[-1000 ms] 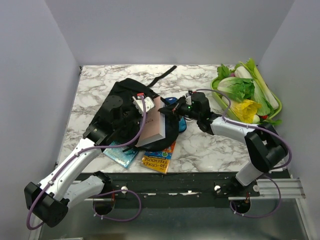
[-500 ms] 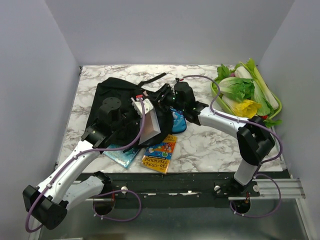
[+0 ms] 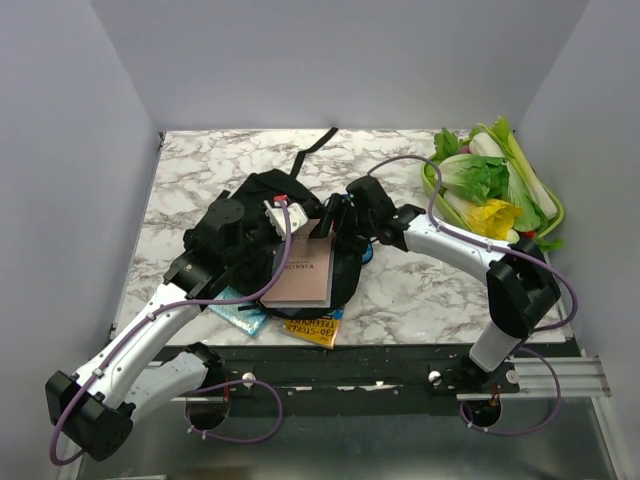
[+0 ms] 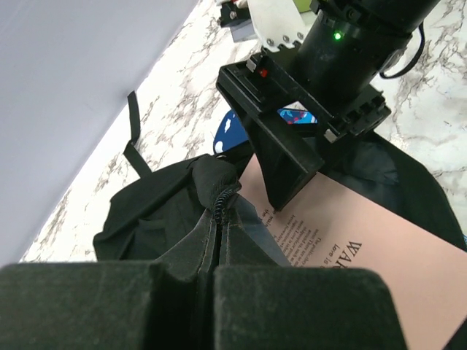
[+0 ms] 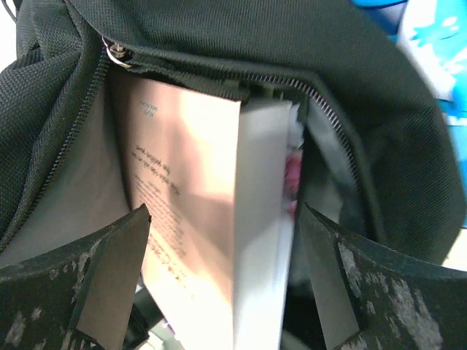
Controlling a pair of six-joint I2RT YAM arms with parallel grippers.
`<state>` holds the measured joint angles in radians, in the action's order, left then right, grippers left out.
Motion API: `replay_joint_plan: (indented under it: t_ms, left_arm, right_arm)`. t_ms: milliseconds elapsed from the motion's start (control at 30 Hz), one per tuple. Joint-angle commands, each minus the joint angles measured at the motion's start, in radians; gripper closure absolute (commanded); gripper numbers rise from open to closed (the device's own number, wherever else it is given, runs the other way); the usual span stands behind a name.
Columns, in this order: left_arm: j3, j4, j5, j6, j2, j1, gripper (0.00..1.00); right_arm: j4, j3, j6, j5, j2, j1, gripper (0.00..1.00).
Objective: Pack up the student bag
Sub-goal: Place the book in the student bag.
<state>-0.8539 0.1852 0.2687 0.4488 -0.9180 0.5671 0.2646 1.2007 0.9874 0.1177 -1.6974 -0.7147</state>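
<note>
Pink book (image 3: 305, 275) is lying long-axis 6 to 12 o'clock, partly tucked in the student bag (image 3: 265, 185) mid-surface (image 3: 420, 290). Left hand (image 4: 211, 271) is clenching the bag's zipper edge at the book's 10 o'clock. Right hand (image 5: 222, 215), at 1 o'clock, is straddling the book, released. Only the right wrist view is showing the zipper mouth around the pages.

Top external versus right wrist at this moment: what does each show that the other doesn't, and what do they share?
Top external only: the vegetables, the yellow book and teal book at the near edge, and the left gripper pinching the student bag. Right wrist only: the zipper pull, and the page edge between the fingers of the open right gripper. Both: the pink book in the bag's mouth.
</note>
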Motion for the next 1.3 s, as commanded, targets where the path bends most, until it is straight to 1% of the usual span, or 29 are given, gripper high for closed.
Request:
replay_joint_plan:
  t_ms: [0,33,167,333,533,600,733,833,933,967,1000,1033,1067,1133,1167,1200,1233,1267]
  left_arm:
    - [0.0,-0.053,0.046,0.004,0.033,0.01,1.0]
    - [0.0,-0.053,0.047,0.004,0.033,0.01,1.0]
    - [-0.005,-0.052,0.049,0.001,0.028,0.01,1.0]
    - [-0.002,-0.056,0.052,-0.005,0.028,0.011,1.0]
    - [-0.005,-0.047,0.053,-0.009,0.03,0.013,1.0]
    - [-0.004,-0.052,0.052,-0.009,0.03,0.011,1.0]
    - [0.001,-0.061,0.053,-0.013,0.028,0.013,1.0]
    - [0.003,-0.067,0.055,-0.015,0.028,0.014,1.0]
    - [0.001,-0.069,0.047,-0.012,0.025,0.016,1.0]
    - [0.0,-0.067,0.041,-0.009,0.025,0.017,1.0]
    - [0.0,-0.069,0.038,-0.007,0.025,0.016,1.0]
    - [-0.002,-0.064,0.029,-0.006,0.027,0.017,0.97]
    - [-0.008,-0.04,0.027,-0.002,0.027,0.019,0.93]
    - [-0.023,0.005,0.02,-0.004,0.027,0.022,0.83]
    - [-0.039,0.067,0.02,-0.005,0.025,0.024,0.77]
    - [-0.045,0.104,0.02,-0.013,0.025,0.025,0.67]
    - [-0.05,0.144,0.024,-0.016,0.025,0.03,0.66]
    - [-0.054,0.227,0.039,-0.021,0.025,0.033,0.64]
  right_arm:
    - [0.229,0.062,-0.112,-0.095,0.05,0.0,0.07]
    - [0.264,0.065,-0.116,-0.098,0.05,0.0,0.07]
    - [0.315,0.051,-0.098,-0.082,0.035,0.0,0.05]
    - [0.201,-0.041,-0.043,-0.02,0.057,0.0,0.04]
    - [0.056,-0.075,0.037,0.075,0.045,-0.008,0.04]
    - [0.054,-0.056,0.056,0.094,0.021,-0.015,0.05]
    - [0.116,0.017,0.077,0.079,-0.033,-0.051,0.06]
    - [0.087,0.013,0.121,0.125,-0.065,-0.065,0.07]
    - [0.023,-0.025,0.167,0.142,-0.064,-0.08,0.15]
    - [0.015,-0.032,0.177,0.137,-0.058,-0.084,0.22]
    - [0.01,-0.038,0.189,0.126,-0.054,-0.085,0.25]
    - [-0.014,-0.062,0.207,0.12,-0.042,-0.085,0.29]
    - [-0.022,-0.069,0.214,0.111,-0.019,-0.085,0.37]
    - [-0.053,-0.087,0.224,0.089,0.007,-0.084,0.44]
    - [-0.057,-0.096,0.226,0.083,0.025,-0.085,0.5]
    - [-0.065,-0.099,0.224,0.076,0.03,-0.085,0.53]
    - [-0.08,-0.102,0.224,0.074,0.031,-0.085,0.55]
    - [-0.091,-0.104,0.224,0.077,0.033,-0.083,0.58]
